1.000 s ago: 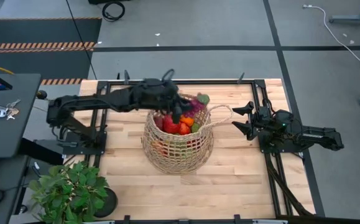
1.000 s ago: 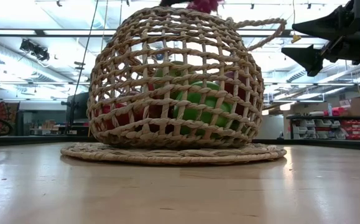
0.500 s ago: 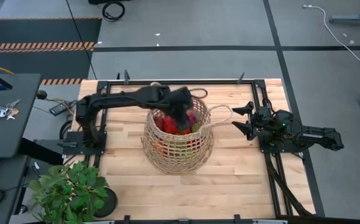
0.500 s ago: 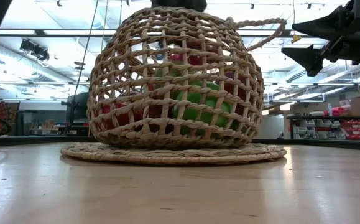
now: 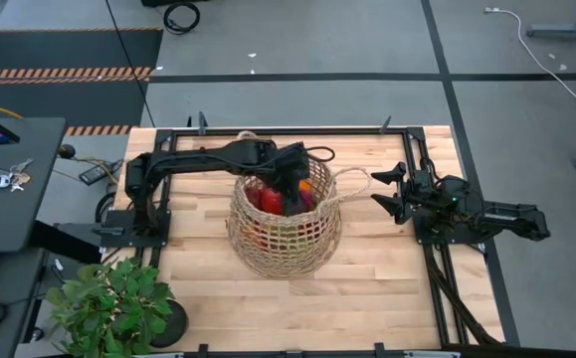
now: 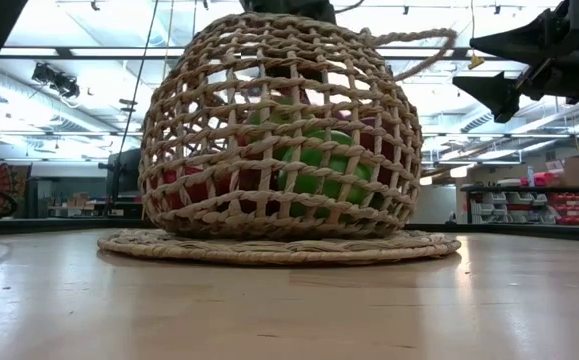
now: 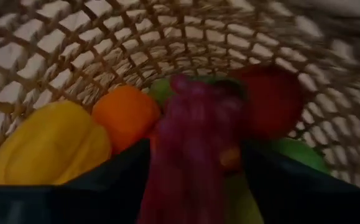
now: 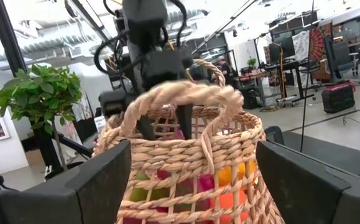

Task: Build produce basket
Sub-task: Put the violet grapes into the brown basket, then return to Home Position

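Green leafy potted plant [image 5: 108, 306] is sitting off at the table's near-left corner. Moving right, the left gripper [image 5: 289, 189] is reaching down into the basket [image 5: 284, 237] mid-table, with purple grapes [image 7: 195, 149] blurry between its fingers; honestly can't tell if it's gripping them or has let go. The produce [image 7: 127, 112] is piling up inside: yellow pepper, orange, red and green fruit. Further right, the right gripper [image 5: 387, 191] is hanging beside the basket handle, fingers spread, holding nothing.

Upright open-weave straw basket [image 5: 286, 239] mid-table, holding red, orange, yellow and green produce [image 7: 127, 115], purple grapes [image 7: 195, 130] uppermost
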Robot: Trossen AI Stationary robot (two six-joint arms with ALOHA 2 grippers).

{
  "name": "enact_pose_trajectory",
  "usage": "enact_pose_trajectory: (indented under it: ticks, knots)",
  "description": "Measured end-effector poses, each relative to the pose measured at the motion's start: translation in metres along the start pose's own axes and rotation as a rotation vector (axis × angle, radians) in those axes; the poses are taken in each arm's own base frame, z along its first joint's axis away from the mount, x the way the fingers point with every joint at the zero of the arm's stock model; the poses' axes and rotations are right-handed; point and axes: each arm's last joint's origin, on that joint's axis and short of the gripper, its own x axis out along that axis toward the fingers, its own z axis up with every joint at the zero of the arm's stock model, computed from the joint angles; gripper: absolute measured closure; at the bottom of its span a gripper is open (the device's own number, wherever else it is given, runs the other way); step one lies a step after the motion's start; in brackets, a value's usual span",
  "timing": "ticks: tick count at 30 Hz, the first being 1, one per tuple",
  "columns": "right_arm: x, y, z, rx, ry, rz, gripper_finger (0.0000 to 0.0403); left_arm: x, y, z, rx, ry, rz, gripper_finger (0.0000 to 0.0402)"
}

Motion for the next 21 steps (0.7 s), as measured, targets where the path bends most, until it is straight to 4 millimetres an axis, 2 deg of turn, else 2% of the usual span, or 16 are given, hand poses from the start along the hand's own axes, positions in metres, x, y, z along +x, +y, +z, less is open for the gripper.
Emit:
enact_pose_trajectory:
  ticks: [5, 8, 12, 16, 21]
  knots:
    - [0.000, 0.000, 0.000, 0.000, 0.000, 0.000, 0.0054, -0.026, 0.001, 0.005, -0.006, -0.102, -0.018, 0.0089]
    - [0.000, 0.000, 0.000, 0.000, 0.000, 0.000, 0.0054, -0.050, 0.001, 0.009, -0.009, -0.199, -0.029, 0.0081]
    - [0.000, 0.000, 0.000, 0.000, 0.001, 0.000, 0.0054, -0.083, 0.001, 0.005, 0.000, -0.349, -0.033, 0.0091]
    - [0.000, 0.000, 0.000, 0.000, 0.000, 0.000, 0.0054, -0.104, 0.005, -0.015, 0.002, -0.485, -0.029, 0.0110]
    - [0.000, 0.000, 0.000, 0.000, -0.001, 0.001, 0.0054, -0.118, 0.015, -0.055, -0.084, -0.627, -0.065, 0.0128]
